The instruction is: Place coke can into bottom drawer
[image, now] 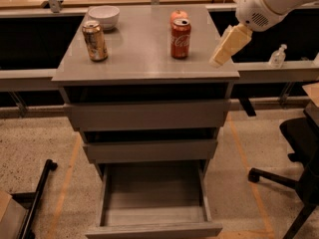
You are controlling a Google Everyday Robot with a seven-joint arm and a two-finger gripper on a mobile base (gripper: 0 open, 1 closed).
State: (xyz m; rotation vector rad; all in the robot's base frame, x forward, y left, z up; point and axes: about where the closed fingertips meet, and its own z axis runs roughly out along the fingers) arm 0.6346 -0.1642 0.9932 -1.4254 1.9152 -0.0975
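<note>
Coke can [180, 38] upright on the cabinet top [139, 54], right of centre, apple [178, 15] tucked just behind. Bottom drawer [154, 229] pulled out, way below. Gripper [228, 46] over the top's right edge, near the can but not touching. Open or closed? Can't tell.

- Arm [269, 1]: glossy white rounded shell, with a small patch of dark vent dots.
- Gripper [220, 59]: cream-yellow, tapered, above the right edge of the cabinet top [144, 54].
</note>
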